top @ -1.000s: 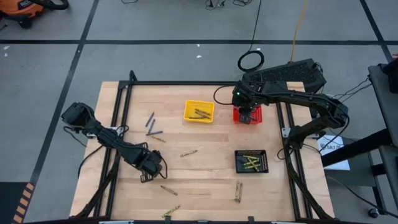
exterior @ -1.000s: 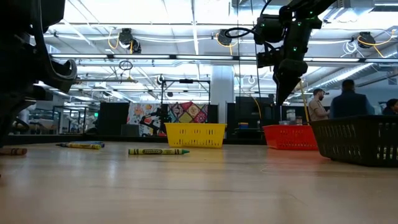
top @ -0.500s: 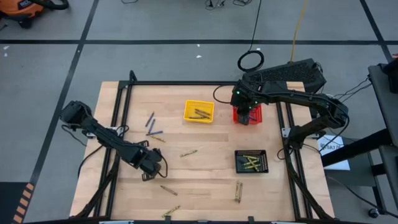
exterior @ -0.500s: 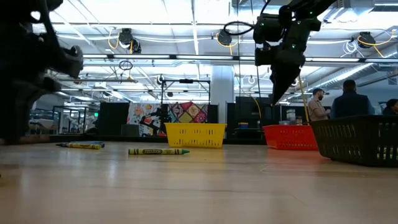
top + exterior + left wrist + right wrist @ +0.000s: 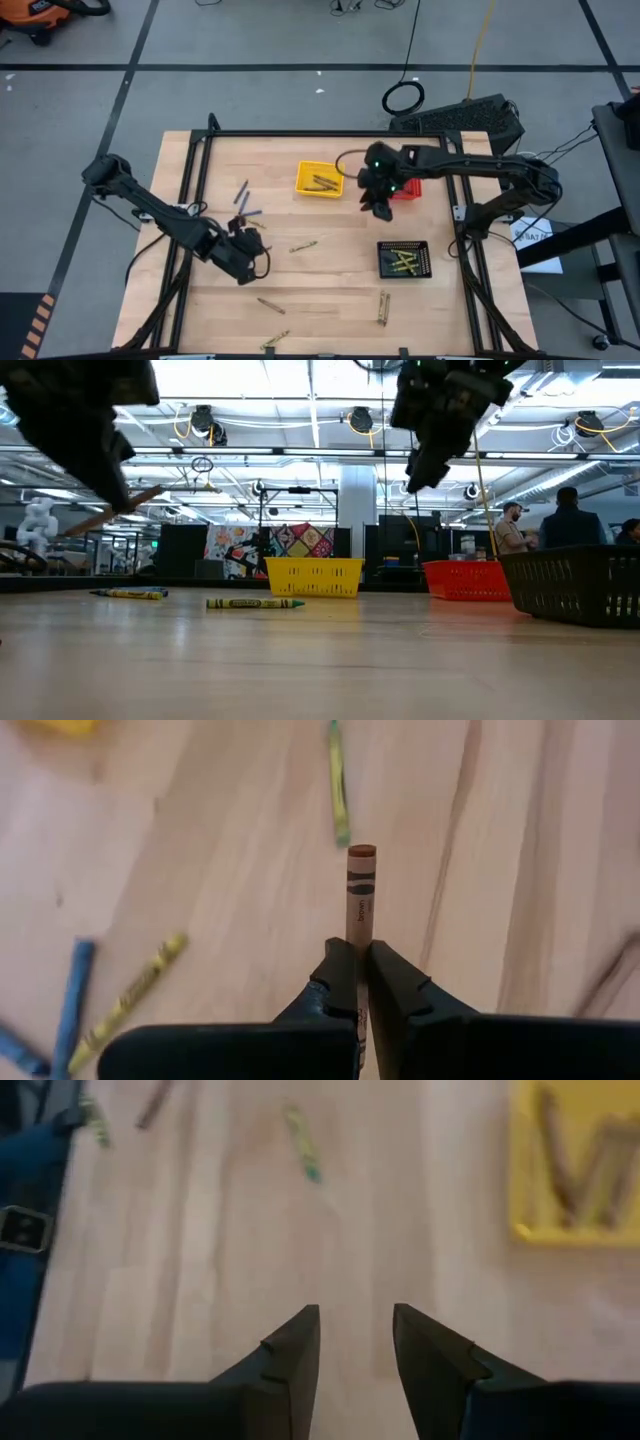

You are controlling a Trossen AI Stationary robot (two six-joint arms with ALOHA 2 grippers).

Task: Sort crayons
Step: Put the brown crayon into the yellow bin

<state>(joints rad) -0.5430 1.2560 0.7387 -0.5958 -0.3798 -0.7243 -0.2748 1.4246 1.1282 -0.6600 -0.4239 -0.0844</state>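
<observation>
Right fingers [image 5: 378,207] left red basket [image 5: 405,186] | left fingers [image 5: 357,982] pinch brown crayon [image 5: 360,892]

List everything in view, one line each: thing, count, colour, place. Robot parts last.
Yellow basket: one, far centre of table, brown crayons inside.
Red basket: one, far right, partly under the right arm.
Black basket: one, right side, yellow-olive crayons inside.
Blue-purple crayons: about three, loose, far left.
Yellow-olive crayons: several, loose, centre and near edge.
Brown crayon: one, lifted off the table in the left gripper.
Wooden table: one, light wood.
People: at least two, in the background room.
Left gripper: shut on the brown crayon.
Right gripper: open, empty, between yellow and red baskets.
</observation>
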